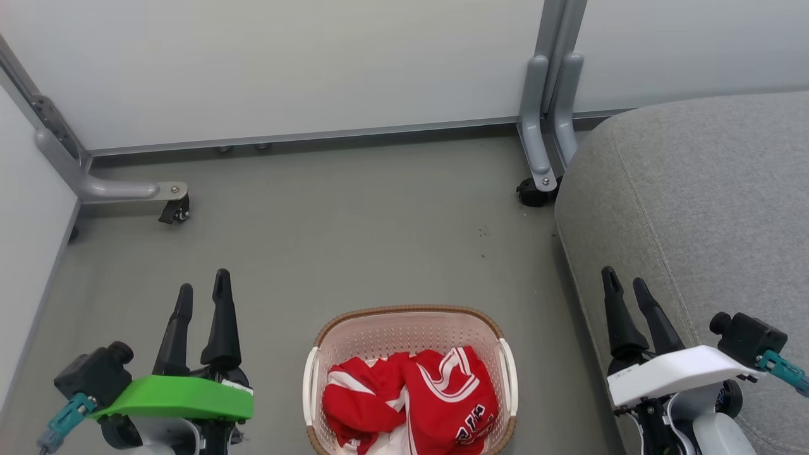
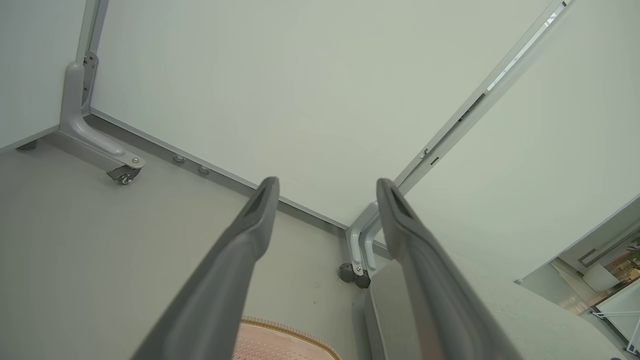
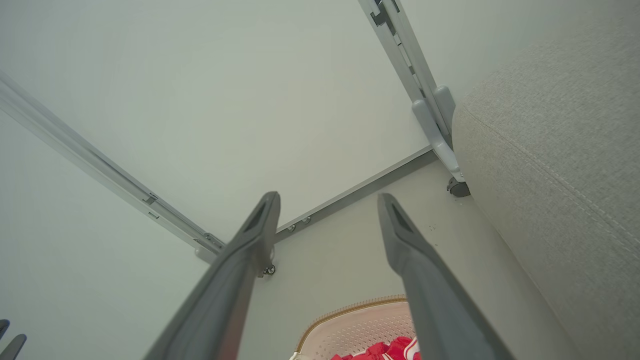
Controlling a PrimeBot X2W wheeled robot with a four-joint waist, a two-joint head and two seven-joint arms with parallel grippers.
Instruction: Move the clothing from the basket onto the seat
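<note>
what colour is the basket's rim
Brown, woven-look, on the pale pink basket; clearest in the head view.

Left gripper (image 1: 203,281): two long dark fingers tapering to narrow tips, with a recessed slot near each tip.
Right gripper (image 1: 624,276): matching dark tapered pair.
Left wrist cover (image 1: 177,397): bright green, flat wedge.
Right wrist cover (image 1: 670,373): white, same form; small label (image 1: 624,375) at one end, print illegible.
Left wrist camera (image 1: 95,374): black boxy module with left teal plug (image 1: 66,414) attached.
Right wrist camera (image 1: 749,338): black with a round knob; right teal plug (image 1: 784,370) attached.
</note>
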